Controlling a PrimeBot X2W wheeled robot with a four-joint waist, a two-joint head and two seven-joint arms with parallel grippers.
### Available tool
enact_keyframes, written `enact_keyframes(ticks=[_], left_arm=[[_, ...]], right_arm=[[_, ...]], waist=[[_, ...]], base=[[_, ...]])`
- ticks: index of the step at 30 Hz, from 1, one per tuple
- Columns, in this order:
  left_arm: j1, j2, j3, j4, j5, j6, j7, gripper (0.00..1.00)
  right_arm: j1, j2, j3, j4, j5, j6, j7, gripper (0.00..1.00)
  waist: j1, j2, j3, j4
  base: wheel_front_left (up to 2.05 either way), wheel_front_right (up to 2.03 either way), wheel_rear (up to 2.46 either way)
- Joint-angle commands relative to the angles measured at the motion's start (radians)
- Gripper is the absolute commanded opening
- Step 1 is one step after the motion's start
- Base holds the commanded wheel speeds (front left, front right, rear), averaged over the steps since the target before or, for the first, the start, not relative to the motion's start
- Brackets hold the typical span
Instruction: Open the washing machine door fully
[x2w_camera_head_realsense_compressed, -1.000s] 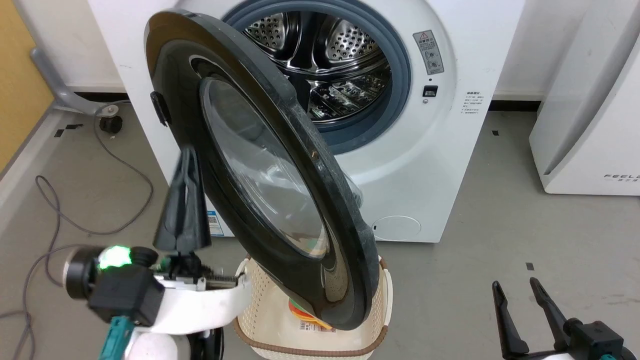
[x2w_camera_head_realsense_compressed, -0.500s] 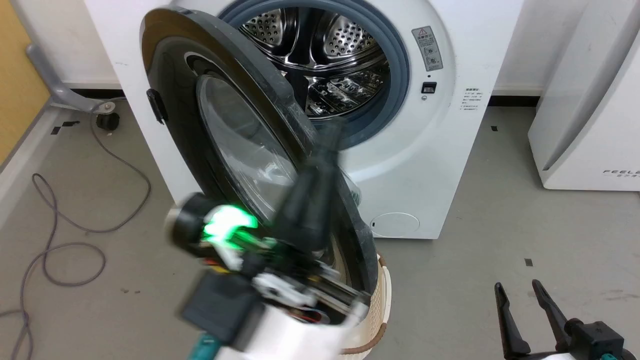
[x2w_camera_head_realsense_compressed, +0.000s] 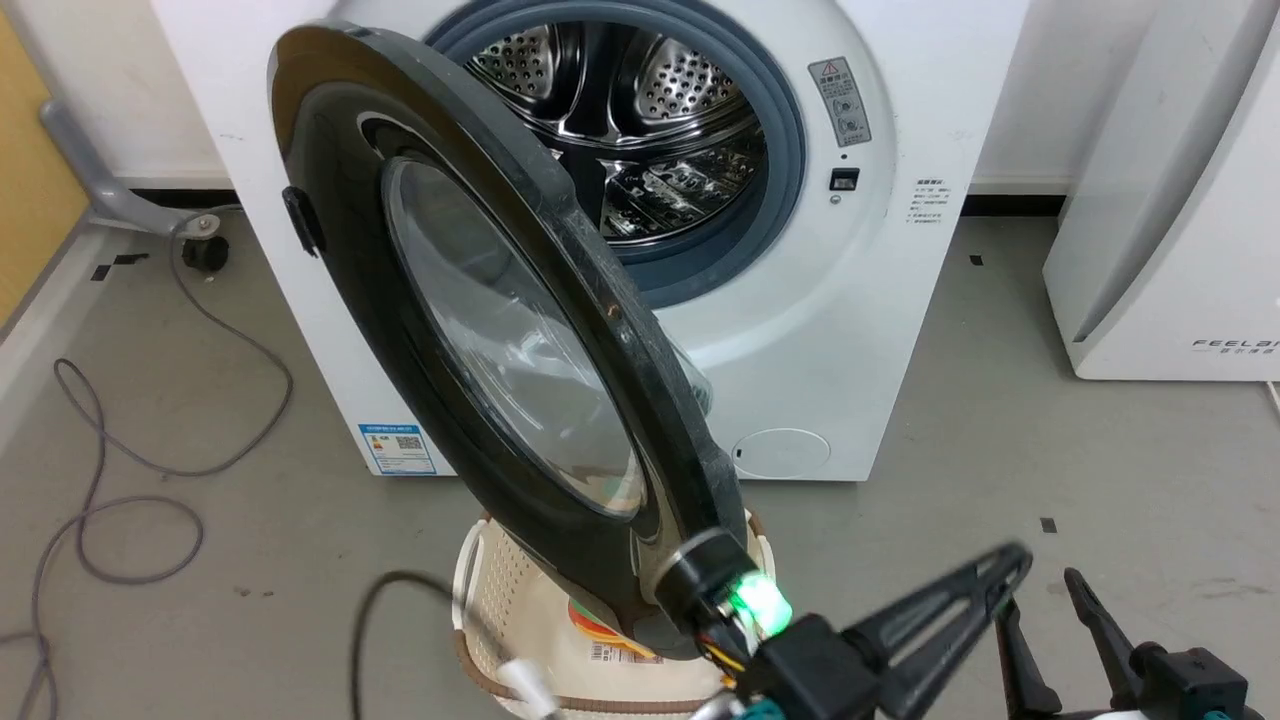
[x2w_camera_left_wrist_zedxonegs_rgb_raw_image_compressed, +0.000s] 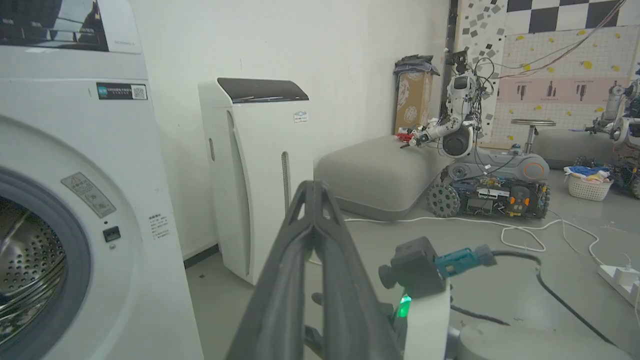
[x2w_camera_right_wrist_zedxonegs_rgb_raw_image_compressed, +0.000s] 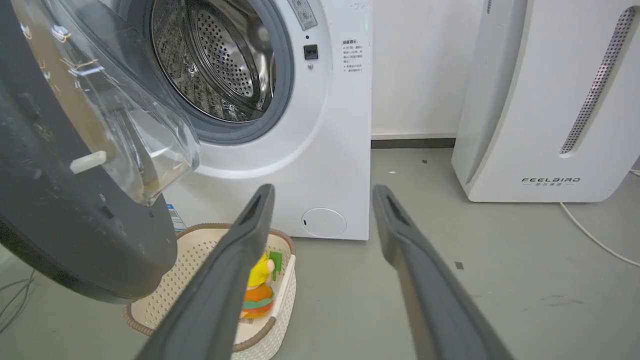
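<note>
The washing machine stands with its steel drum exposed. The washing machine door hangs part-way open from its left hinge, its edge turned toward me and its glass bowl facing the drum. My left gripper is shut on nothing, down by the door's lower rim, with its fingers pointing right and away from the door. In the left wrist view the closed fingers aim past the machine. My right gripper is open and empty at the lower right; in its wrist view the door's dark-grey back is at the left.
A cream basket holding a colourful toy sits on the floor under the door's lower edge. A white slanted appliance stands at the right. Grey cables loop on the left floor near a castered leg. Another robot is far back.
My left arm has swept from the left of the door, across its front, to below its lower right rim, still shut. The door's angle looks unchanged. The camera shifted slightly.
</note>
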Motion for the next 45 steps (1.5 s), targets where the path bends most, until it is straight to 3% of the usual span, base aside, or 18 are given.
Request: enact_keyframes(ticks=[1,8,16,32,39,45], left_arm=[[0.014,0.002,-0.016,0.029,-0.011,-0.002,0.027,0.00],[0.020,0.005,-0.024,0.199,-0.018,0.030,0.096,0.00],[-0.062,0.003,0.031,0.373,-0.042,0.088,0.050,0.00],[-0.159,0.002,-0.007,0.534,-0.196,0.192,-0.014,0.00],[-0.131,0.007,-0.002,0.550,-0.212,0.206,-0.025,0.00],[-0.055,0.069,0.013,0.488,-0.220,0.246,-0.047,0.00]], right_arm=[[-0.004,0.004,-0.002,0.004,0.004,0.001,-0.004,1.00],[-0.004,0.004,-0.003,0.015,0.007,0.001,-0.004,1.00],[-0.007,0.004,0.004,0.032,0.009,0.001,-0.004,1.00],[-0.016,0.004,0.007,0.058,0.034,0.001,-0.004,1.00],[-0.026,0.004,0.011,0.075,0.040,0.001,-0.004,1.00],[-0.026,0.004,0.011,0.098,0.050,0.001,-0.004,1.00]], waist=[[0.0000,-0.0001,0.000,0.001],[0.0000,-0.0001,0.002,0.002],[0.0000,-0.0001,0.001,-0.002],[0.0000,-0.0001,0.007,-0.008],[0.0000,-0.0001,0.012,-0.001],[0.0000,-0.0001,0.003,0.000]], base=[[0.00,0.00,0.00],[0.00,0.00,0.00],[0.00,0.00,0.00],[0.00,0.00,0.00],[0.00,0.00,0.00],[0.00,0.00,0.00]])
